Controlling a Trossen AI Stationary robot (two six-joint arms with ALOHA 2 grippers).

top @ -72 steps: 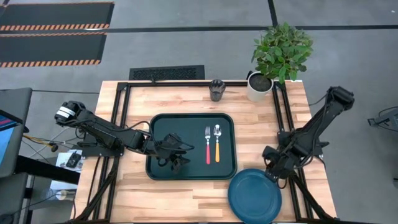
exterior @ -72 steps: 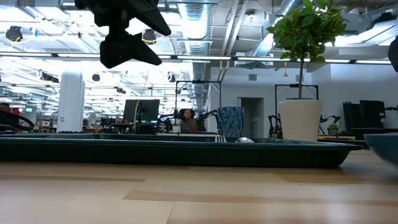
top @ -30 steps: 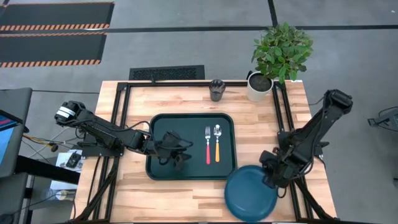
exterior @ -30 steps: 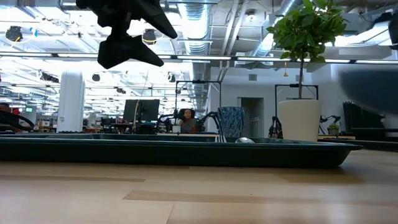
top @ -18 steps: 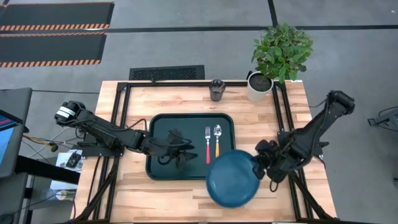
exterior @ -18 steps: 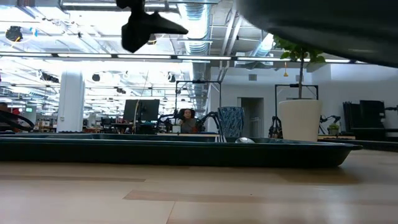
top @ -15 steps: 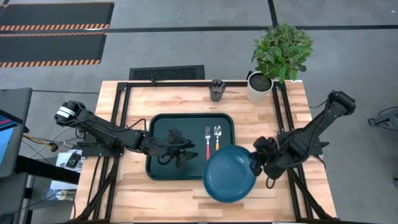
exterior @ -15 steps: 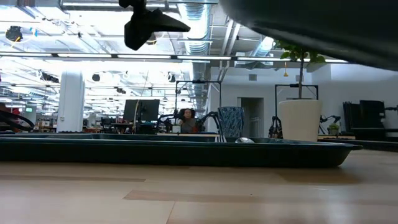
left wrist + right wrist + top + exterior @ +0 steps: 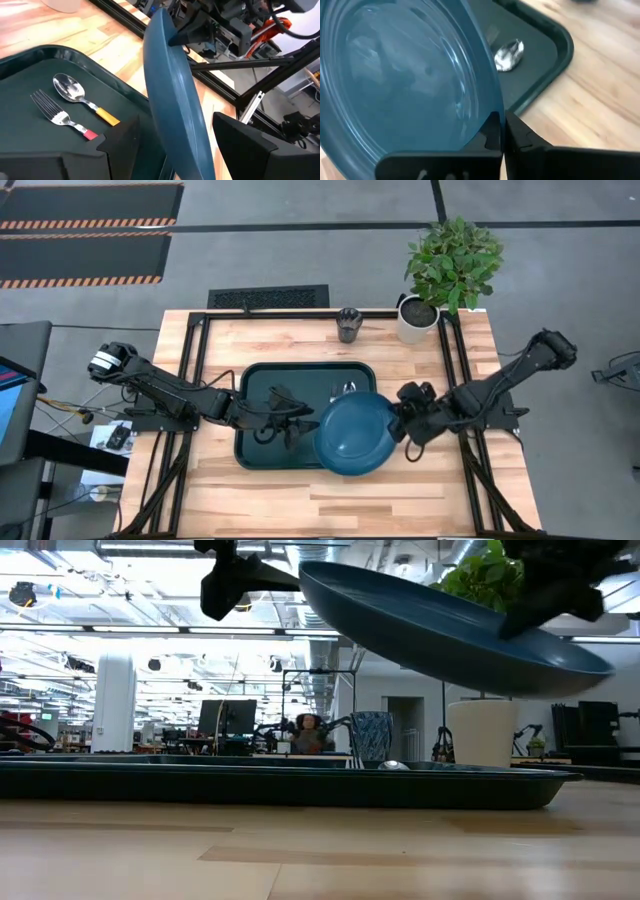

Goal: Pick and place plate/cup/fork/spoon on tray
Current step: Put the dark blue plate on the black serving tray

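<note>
The right gripper (image 9: 496, 131) pinches the rim of the round, glossy blue plate (image 9: 354, 432), holding it tilted in the air above the right side of the dark green, round-cornered tray (image 9: 258, 385). A metal spoon (image 9: 75, 92) and fork (image 9: 55, 111) lie flat side by side on the tray. The left gripper (image 9: 293, 419) hangs over the tray's middle with its fingers spread, holding nothing.

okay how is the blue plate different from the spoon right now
The plate is blue, round and wide; the spoon is slim, with a silver bowl and orange handle. The plate hangs tilted in the air, pinched at its rim by the right end effector; the spoon lies flat on the green tray, untouched. Both are over the tray.
</note>
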